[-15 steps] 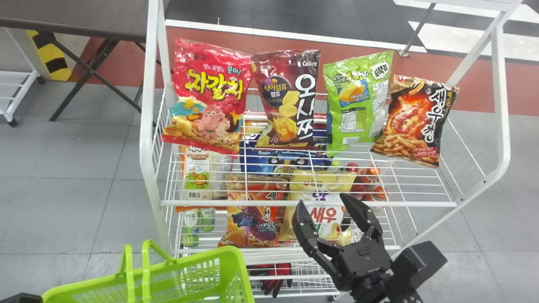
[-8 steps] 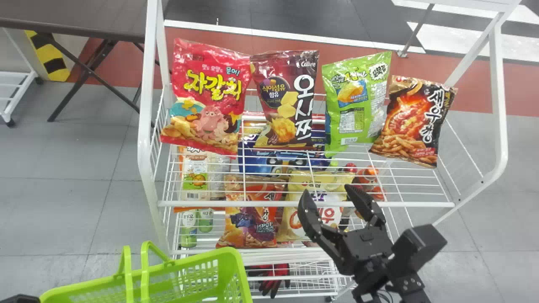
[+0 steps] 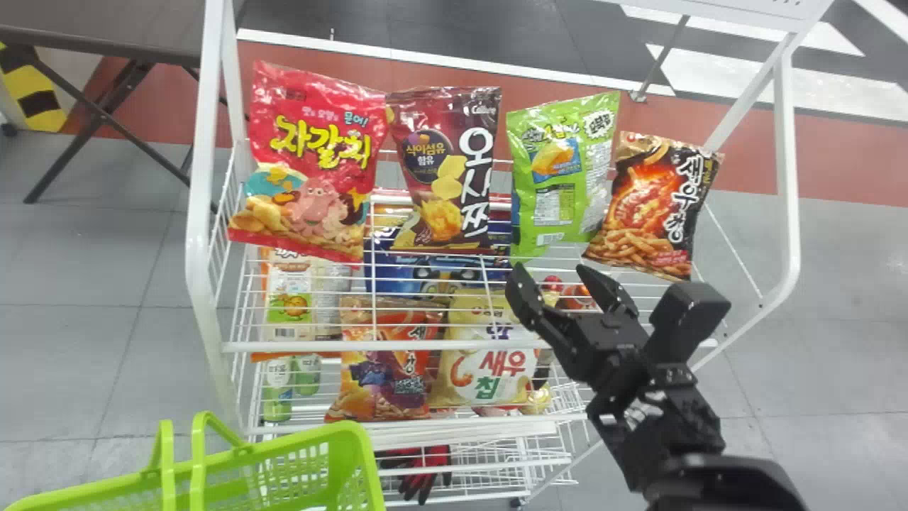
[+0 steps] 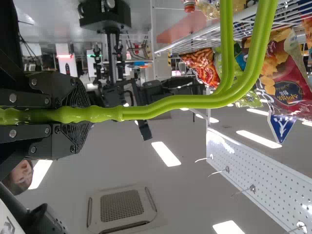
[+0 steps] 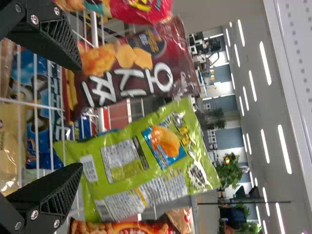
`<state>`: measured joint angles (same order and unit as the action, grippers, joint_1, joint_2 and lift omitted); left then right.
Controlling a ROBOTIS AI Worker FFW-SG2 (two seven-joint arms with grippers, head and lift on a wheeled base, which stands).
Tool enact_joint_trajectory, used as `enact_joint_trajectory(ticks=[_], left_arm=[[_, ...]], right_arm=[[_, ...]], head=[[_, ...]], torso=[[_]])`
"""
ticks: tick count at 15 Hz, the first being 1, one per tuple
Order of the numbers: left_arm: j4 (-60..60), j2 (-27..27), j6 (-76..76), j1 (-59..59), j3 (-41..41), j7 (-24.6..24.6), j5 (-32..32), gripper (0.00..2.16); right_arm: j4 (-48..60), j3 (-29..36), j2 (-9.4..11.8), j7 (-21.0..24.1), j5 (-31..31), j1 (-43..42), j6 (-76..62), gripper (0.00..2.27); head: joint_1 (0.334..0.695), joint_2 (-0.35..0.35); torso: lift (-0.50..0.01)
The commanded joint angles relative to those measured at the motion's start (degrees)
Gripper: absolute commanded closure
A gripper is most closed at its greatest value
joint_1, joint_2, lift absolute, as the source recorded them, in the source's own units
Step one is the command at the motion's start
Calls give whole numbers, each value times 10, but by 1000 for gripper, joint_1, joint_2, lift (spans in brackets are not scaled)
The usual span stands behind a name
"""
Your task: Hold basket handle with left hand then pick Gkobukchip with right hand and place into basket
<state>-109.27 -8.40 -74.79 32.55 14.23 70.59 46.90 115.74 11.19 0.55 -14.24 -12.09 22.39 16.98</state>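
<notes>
From my remote station, I had my right black two-fingered gripper (image 3: 551,273) spread wide near the lower edge of the glossy green Gkobukchip bag (image 3: 596,163), which stood on the white wire rack (image 3: 284,347) between a maroon chip bag (image 3: 447,163) and a black-and-orange snack bag (image 3: 652,206). My left black gripper (image 4: 87,114) clasped the lime-green plastic basket handle (image 4: 170,101).

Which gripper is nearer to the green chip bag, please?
Right: the right gripper is just in front of the green chip bag; the left gripper, farther away, holds the basket handle.
</notes>
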Motion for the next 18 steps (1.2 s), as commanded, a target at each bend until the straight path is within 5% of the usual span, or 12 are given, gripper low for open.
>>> enact_joint_trajectory(ticks=[1, 10, 18], left_arm=[[-1, -1, -4, -3, 0, 0, -1, 2155], [-1, -2, -6, -5, 4, -2, -1, 2155], [4, -5, -9, -6, 13, -2, -1, 2155]], right_arm=[[-1, 32, 1, 1, -17, -45, 57, 103], [-98, 70, 17, -1, 8, -220, 204, 97], [-221, 12, 37, -8, 77, -335, 220, 178]], head=[[695, -296], [695, -350], [695, -302]], torso=[[0], [0], [0]])
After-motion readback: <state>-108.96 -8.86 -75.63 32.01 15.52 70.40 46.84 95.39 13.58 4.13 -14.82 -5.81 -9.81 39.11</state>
